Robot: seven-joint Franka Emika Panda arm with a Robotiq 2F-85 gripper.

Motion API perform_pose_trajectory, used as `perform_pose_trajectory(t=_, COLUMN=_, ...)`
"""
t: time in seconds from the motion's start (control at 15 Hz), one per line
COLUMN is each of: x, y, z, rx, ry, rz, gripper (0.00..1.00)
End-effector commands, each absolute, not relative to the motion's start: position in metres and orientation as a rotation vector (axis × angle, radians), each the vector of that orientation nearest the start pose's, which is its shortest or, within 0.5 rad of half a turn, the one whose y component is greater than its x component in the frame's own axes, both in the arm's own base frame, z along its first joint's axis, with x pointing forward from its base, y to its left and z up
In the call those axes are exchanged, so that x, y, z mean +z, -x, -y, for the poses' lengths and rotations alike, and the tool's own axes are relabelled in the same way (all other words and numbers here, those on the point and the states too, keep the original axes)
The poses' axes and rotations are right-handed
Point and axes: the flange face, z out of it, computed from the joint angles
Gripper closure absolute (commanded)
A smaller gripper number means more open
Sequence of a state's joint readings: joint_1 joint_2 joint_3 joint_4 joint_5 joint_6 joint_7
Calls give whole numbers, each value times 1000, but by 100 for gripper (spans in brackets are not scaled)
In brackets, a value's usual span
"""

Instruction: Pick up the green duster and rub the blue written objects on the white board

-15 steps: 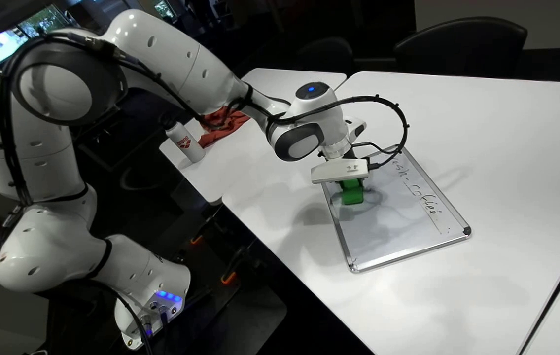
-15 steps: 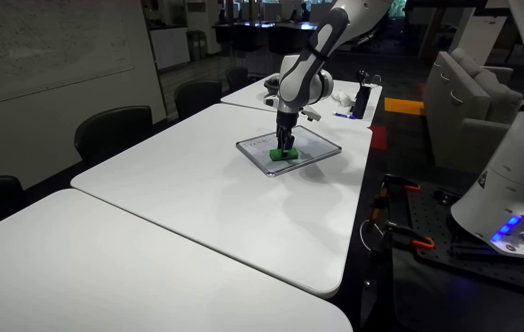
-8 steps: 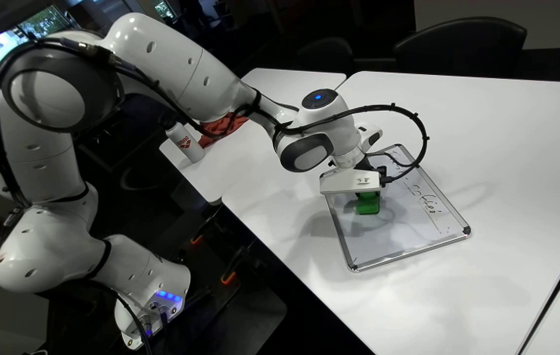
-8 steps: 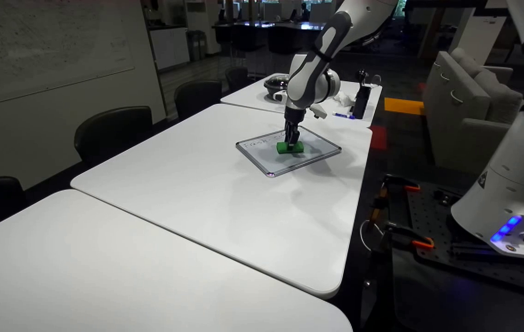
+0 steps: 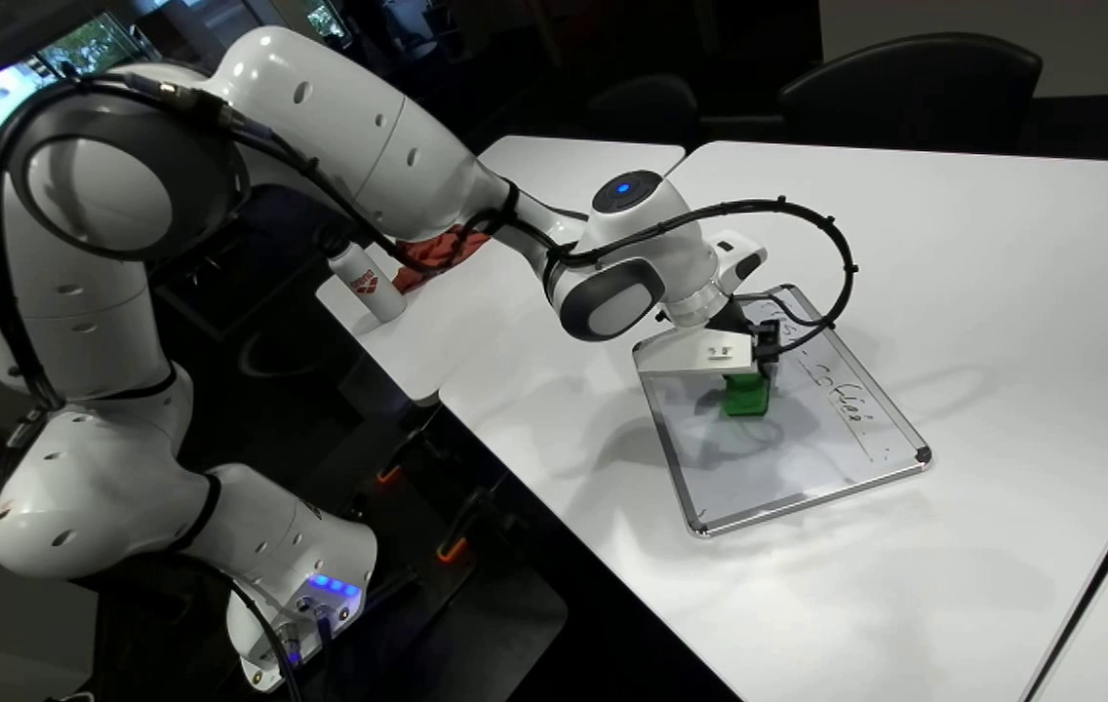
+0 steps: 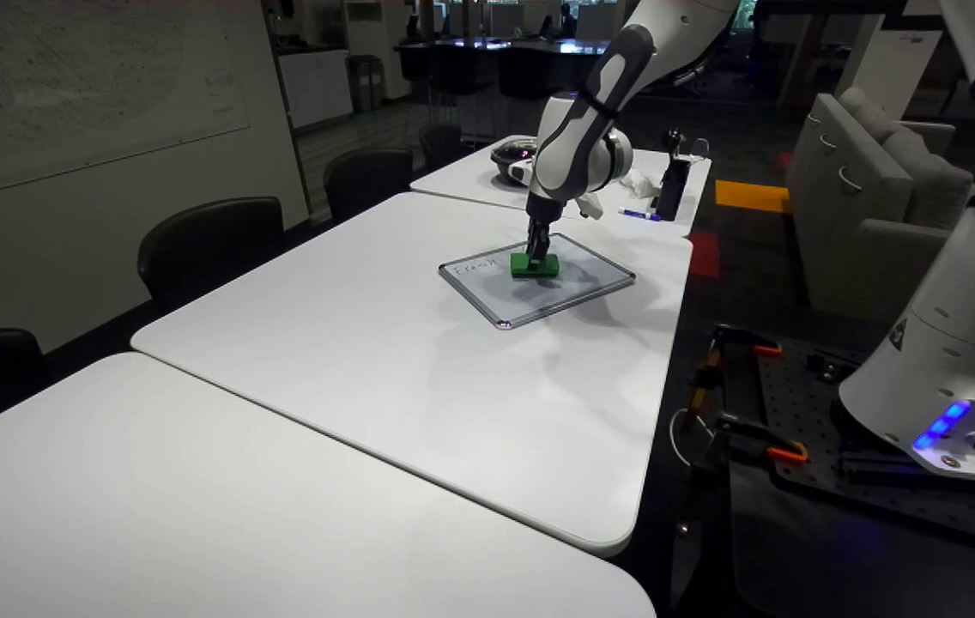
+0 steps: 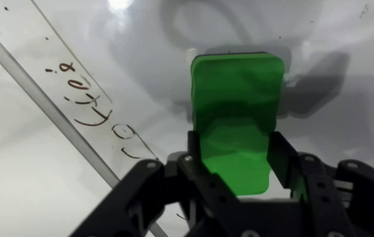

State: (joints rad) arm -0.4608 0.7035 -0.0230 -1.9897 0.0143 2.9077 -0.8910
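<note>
The green duster (image 5: 746, 395) is between my gripper's fingers, over the middle of the white board (image 5: 691, 468). In the wrist view my gripper (image 7: 234, 144) is shut on the duster (image 7: 238, 75), one black finger against each long side. The gripper (image 6: 536, 256) points down, slightly tilted; whether the duster (image 6: 523, 267) presses on the board is hard to tell. Dark brownish handwriting (image 5: 849, 402) runs along the board's far edge. It also shows in the wrist view (image 7: 91, 115), left of the duster. No blue writing is visible. Faint specks lie elsewhere on the board.
The board lies on a white table (image 5: 1022, 390). A white bottle (image 5: 366, 281) and red cloth (image 5: 447, 249) are near the table's corner. A dark bowl (image 6: 505, 160), a blue marker (image 6: 640, 215) and a black holder (image 6: 670, 190) stand on the table behind. A cable (image 5: 822, 229) loops from the wrist.
The gripper, still holding the duster, has moved across the board towards the writing. In the last half second it shifted only slightly, and the wrist tilted a little.
</note>
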Motion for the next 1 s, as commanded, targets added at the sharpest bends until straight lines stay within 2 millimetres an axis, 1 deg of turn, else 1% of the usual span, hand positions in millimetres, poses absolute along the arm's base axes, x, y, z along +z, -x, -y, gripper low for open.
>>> perform_pose_trajectory(t=0.0, x=143, y=-551, z=269, rx=-299, ry=3206, rz=661, gripper=71)
perform_pose_trajectory(t=0.13, x=144, y=-558, z=266, rx=-286, ry=3207, rz=656, gripper=71)
perform_pose_trajectory(t=0.33, x=136, y=-566, z=270, rx=-240, ry=3211, rz=624, gripper=71)
perform_pose_trajectory(t=0.8, x=113, y=-575, z=285, rx=-120, ry=3180, rz=583, gripper=71)
perform_pose_trajectory(t=0.93, x=111, y=-579, z=288, rx=-101, ry=3169, rz=577, gripper=71)
